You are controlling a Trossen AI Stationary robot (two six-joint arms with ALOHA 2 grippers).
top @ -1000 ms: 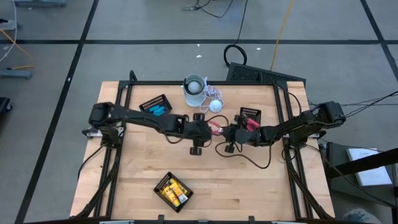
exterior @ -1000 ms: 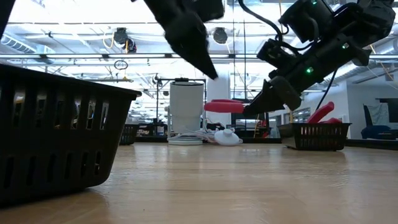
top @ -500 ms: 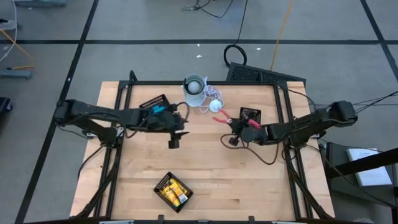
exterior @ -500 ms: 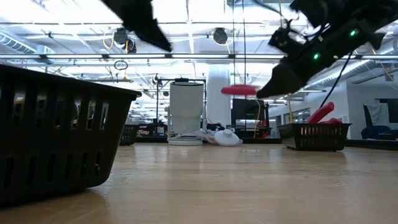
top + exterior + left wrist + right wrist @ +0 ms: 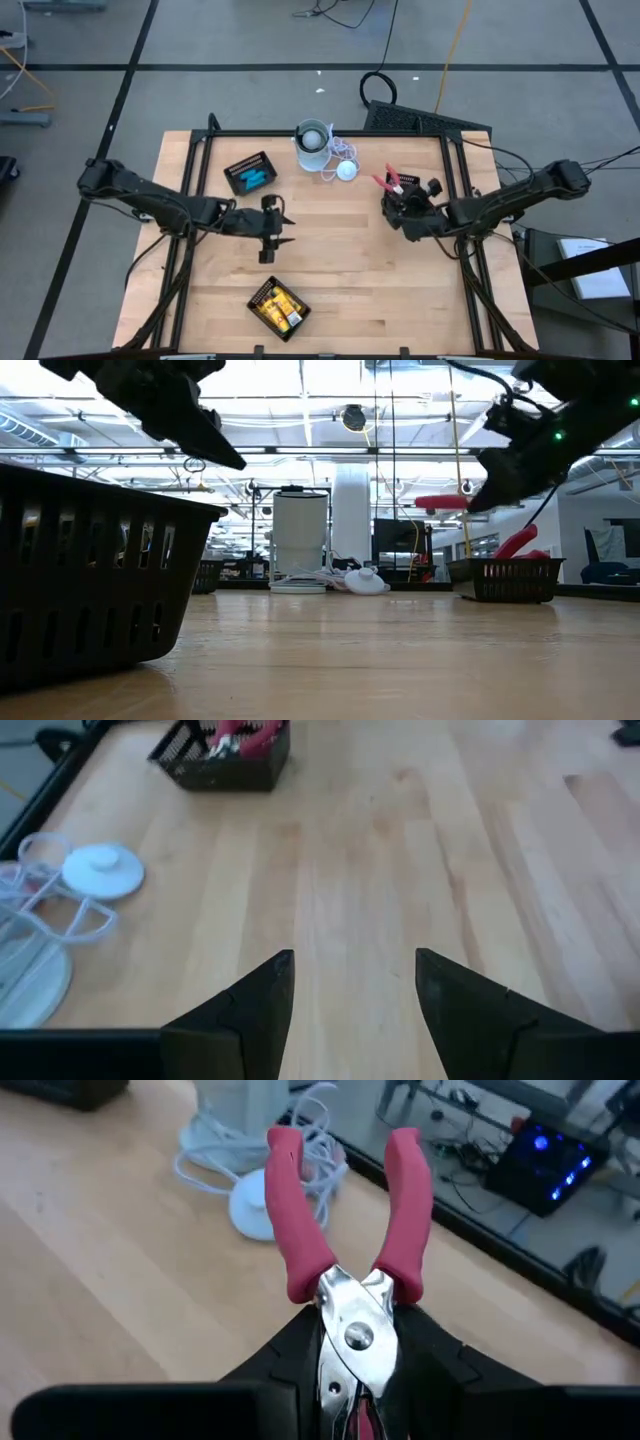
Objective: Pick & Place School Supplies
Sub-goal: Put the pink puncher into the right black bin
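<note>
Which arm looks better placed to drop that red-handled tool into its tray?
The right. Its gripper already holds the red-handled tool beside the tray with other red tools; the left gripper is empty, mid-table.

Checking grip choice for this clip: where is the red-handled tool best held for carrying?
By the metal head, as the right gripper has it: the red-handled tool has splayed handles, so the narrow pivot end fits between the fingers, approached opposite the handles.

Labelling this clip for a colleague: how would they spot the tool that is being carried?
Look at the wooden table's right side, near the black tray. The right end effector holds red-handled pliers above it; the other red tools lie in the tray.
</note>
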